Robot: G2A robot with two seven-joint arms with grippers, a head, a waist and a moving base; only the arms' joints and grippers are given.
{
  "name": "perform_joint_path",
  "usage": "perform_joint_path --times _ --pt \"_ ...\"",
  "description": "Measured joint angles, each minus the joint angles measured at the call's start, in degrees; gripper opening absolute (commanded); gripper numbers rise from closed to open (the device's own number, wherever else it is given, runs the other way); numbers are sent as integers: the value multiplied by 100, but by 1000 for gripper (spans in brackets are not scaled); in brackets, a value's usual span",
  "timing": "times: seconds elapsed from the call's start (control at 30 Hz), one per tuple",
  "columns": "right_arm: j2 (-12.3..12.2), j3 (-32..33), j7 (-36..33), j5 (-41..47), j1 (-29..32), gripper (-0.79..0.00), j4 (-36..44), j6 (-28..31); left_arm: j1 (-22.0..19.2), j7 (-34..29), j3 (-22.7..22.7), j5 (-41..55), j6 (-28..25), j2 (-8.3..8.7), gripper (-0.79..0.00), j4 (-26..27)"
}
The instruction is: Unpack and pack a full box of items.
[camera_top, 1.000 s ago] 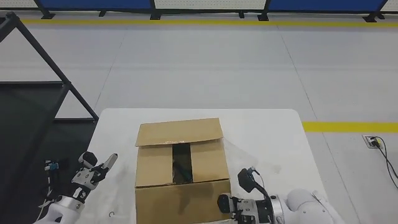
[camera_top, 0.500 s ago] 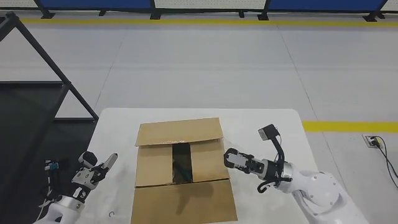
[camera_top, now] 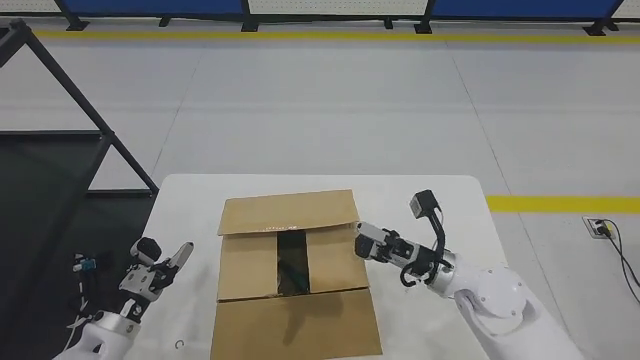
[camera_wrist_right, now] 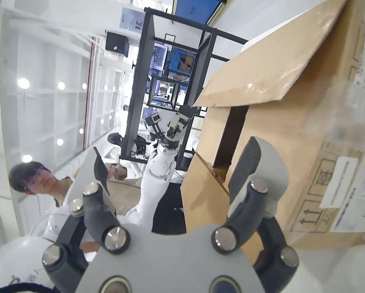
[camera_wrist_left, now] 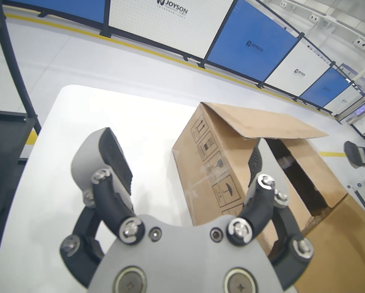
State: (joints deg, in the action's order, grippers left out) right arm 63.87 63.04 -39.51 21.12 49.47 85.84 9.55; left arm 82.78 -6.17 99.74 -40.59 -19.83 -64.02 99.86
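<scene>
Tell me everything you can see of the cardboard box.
The cardboard box is plain brown and stands upright on the white table. Its far flap is raised, its near flap folded outward; two side flaps lie nearly shut, leaving a dark slot. Its sides carry handling symbols and a label. The open right gripper is at its right edge.

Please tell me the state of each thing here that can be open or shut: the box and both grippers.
Box: partly open; far and near flaps folded out, two side flaps down with a gap between them.
Left gripper: open, empty, beside the box.
Right gripper: open, empty, at the box's right side flap.
</scene>
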Motion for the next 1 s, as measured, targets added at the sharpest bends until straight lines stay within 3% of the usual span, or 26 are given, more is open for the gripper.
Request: perform_joint_path --times 0.27,0.6,1.0 --pt "229 -531 115 181 -671 0 -821 -296 42 194 -2 -9 52 -14 0 68" --pt "485 -858 368 407 -1146 0 -935 374 41 192 -2 -9 50 -13 0 67" --pt "945 -1544 1219 425 -2191 0 -1787 -127 41 192 -2 -9 50 -13 0 67"
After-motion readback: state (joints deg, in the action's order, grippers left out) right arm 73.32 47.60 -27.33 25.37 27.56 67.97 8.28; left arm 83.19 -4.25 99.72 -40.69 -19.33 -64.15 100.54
